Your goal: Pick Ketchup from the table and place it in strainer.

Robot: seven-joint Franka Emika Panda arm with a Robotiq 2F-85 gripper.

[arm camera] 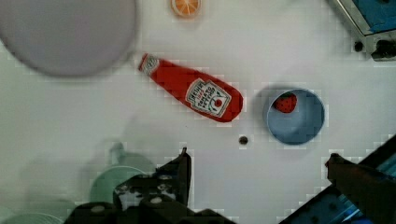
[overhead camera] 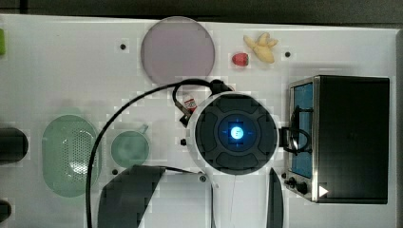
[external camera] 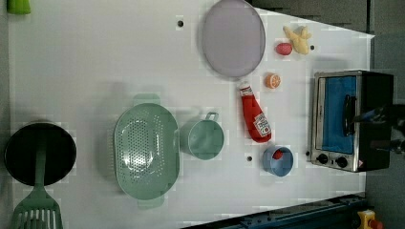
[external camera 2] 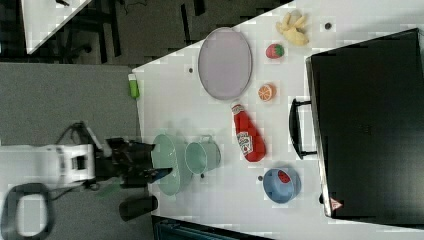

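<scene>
Ketchup (external camera: 255, 114) lies on its side on the white tabletop (external camera: 86, 71), untouched; cap end points toward the grey plate (external camera: 233, 37), label patch faces up near the fat end; in the left view it sits between the green cup (external camera: 205, 138) and the toaster oven (external camera: 351, 119), with the orange slice (external camera: 272, 80) just beside the cap and the blue bowl (external camera: 278, 161) near the base. Strainer (external camera: 146, 150) stands on the far side of the cup, well apart from the bottle, nothing in it.

Hand (arm camera: 259, 163) hangs above the tabletop with fingers spread wide, holding nothing; in the wrist view the bottle is off-centre, not between the fingers (arm camera: 183, 168).

Step in hand, as judged: approach and grasp. Advice: centre the hand over the bottle's body; turn the wrist so the fingers close across the narrow width, not along the length; aim for the labelled belly, not the tapering neck; descend straight, keeping clear of the blue bowl; close only once the fingertips straddle both flanks. Risk: the rounded body may roll or squirt out under an off-centre pinch.
</scene>
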